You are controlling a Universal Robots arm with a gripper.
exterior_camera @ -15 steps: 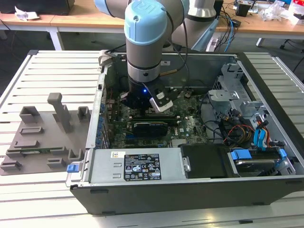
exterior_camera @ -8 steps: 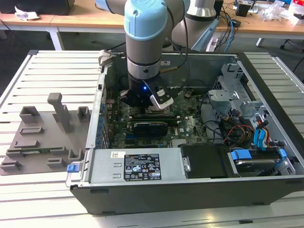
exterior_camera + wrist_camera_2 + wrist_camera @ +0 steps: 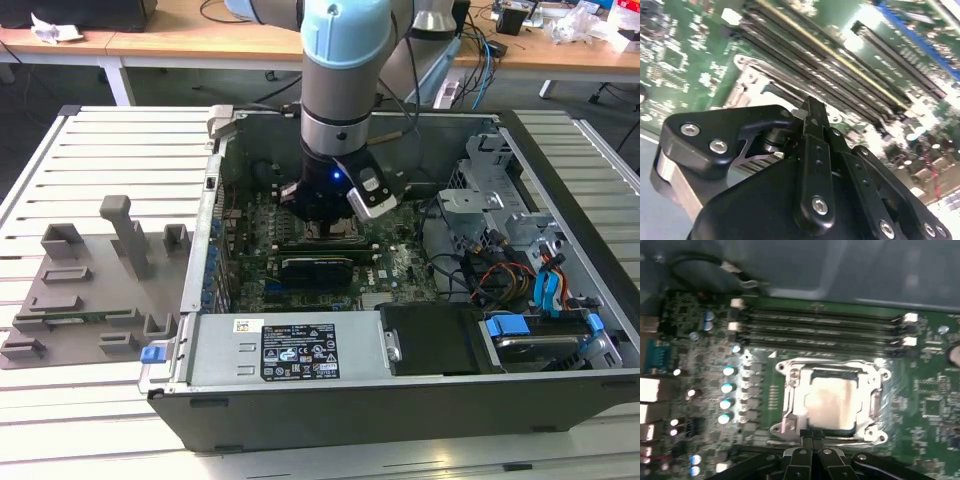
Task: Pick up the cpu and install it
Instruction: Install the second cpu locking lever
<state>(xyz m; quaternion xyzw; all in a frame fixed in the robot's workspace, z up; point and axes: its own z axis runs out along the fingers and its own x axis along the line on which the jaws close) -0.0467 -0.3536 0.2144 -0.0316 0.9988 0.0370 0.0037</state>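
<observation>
Inside the open computer case [image 3: 400, 400], the gripper [image 3: 813, 437] is hanging low over the motherboard [image 3: 935, 405], its fingers [image 3: 812, 125] pressed together and holding nothing. Just beyond the fingertips the cpu [image 3: 832, 402] is lying flat in the metal-framed socket [image 3: 790, 400] (beside the memory slots [image 3: 820, 327]), its silvery top showing.

Showing one cpu [image 3: 832, 402], one socket frame [image 3: 790, 405], several memory slots [image 3: 822, 327], several lit capacitors [image 3: 726, 395], one gripper [image 3: 812, 437], one grey tray [image 3: 80, 290].
</observation>
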